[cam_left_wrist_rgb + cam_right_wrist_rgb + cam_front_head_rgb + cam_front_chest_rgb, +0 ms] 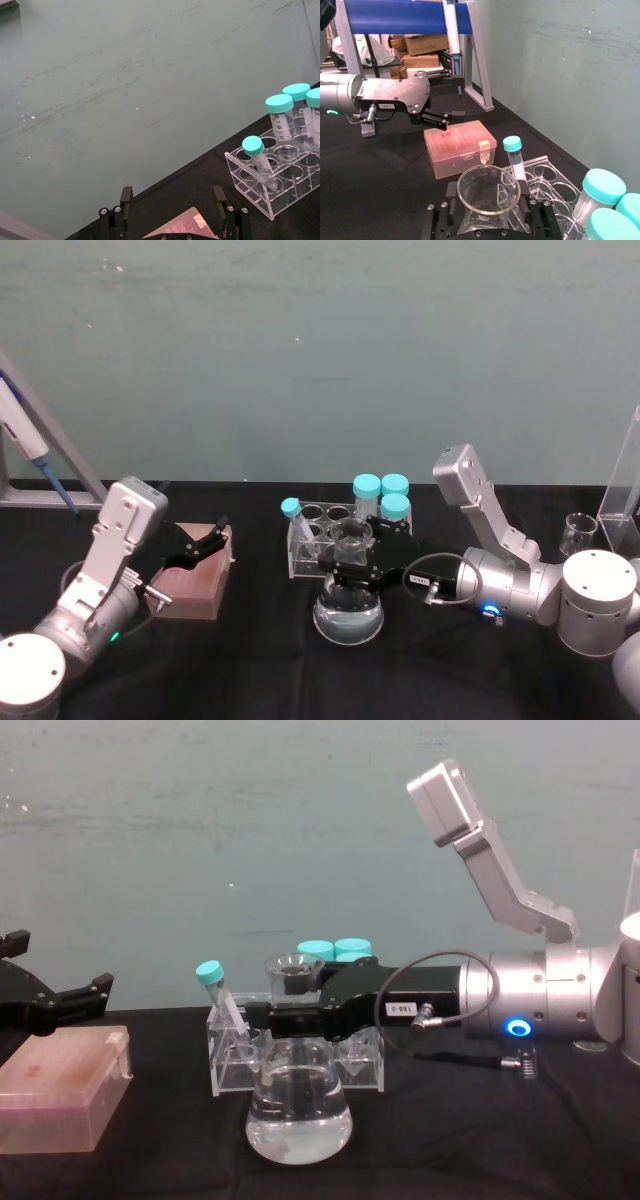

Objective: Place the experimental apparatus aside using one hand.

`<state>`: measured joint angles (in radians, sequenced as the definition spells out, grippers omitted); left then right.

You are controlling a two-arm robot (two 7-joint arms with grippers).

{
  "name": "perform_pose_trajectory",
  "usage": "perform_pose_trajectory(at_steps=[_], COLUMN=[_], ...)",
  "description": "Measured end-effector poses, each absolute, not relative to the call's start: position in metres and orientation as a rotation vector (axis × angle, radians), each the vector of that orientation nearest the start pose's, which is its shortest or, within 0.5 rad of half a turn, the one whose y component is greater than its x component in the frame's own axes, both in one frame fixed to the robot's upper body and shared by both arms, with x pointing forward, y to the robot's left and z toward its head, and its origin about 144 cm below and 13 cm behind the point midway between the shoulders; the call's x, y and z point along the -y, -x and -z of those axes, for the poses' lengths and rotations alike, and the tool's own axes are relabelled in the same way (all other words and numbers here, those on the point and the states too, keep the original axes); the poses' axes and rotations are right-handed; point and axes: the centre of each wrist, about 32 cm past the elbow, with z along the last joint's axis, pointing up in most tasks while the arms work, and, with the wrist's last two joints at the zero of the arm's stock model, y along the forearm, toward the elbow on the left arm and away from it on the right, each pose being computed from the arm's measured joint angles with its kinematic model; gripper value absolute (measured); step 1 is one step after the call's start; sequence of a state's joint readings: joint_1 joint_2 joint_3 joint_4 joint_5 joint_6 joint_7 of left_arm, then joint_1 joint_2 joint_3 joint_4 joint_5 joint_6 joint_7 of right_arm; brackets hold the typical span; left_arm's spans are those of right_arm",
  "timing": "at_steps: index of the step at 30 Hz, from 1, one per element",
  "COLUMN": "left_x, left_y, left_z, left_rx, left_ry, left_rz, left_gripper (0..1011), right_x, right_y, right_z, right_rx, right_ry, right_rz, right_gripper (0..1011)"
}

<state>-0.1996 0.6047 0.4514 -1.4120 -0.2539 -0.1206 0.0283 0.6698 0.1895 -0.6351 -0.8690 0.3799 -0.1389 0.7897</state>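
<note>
Writing: small white label on right gripper [262,1012] body, digits too small to read; printed graduations on capped tubes [280,117], illegible.
Right gripper: reaches in from robot's right at table centre, fingers pinched on neck of conical flask [298,1112], w/ flask rim sitting between them in right wrist view.
Flask: upright on black table [250,660], clear liquid in lower body, just in front of clear tube rack [322,538].
Rack: holds one slim teal-capped tube, tilted, plus three wide teal-capped tubes.
Left gripper [203,543]: at robot's left, fingers spread, hovering over pink tip box [58,1100], holding nothing.
Small beaker [578,533]: far right, beside acrylic stand [624,495].
</note>
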Motion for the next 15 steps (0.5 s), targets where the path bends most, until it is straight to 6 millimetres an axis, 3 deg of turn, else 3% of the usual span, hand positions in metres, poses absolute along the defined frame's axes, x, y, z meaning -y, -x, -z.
perform_pose_trajectory(at_steps=[10, 15], left_x=[-0.3097, -0.3097], left_y=[-0.4886, -0.4886], left_z=[-1.1398, -1.1398], left_rx=[0.285, 0.285], left_ry=[-0.305, -0.304], left_rz=[-1.248, -1.248], left_gripper=[1000, 1000], right_x=[0.1777, 0.1777], right_y=[-0.6106, -0.6106], right_z=[-1.1576, -1.1576], right_rx=[0.035, 0.035], right_ry=[0.140, 0.140], right_rz=[0.422, 0.422], right_gripper=[459, 451])
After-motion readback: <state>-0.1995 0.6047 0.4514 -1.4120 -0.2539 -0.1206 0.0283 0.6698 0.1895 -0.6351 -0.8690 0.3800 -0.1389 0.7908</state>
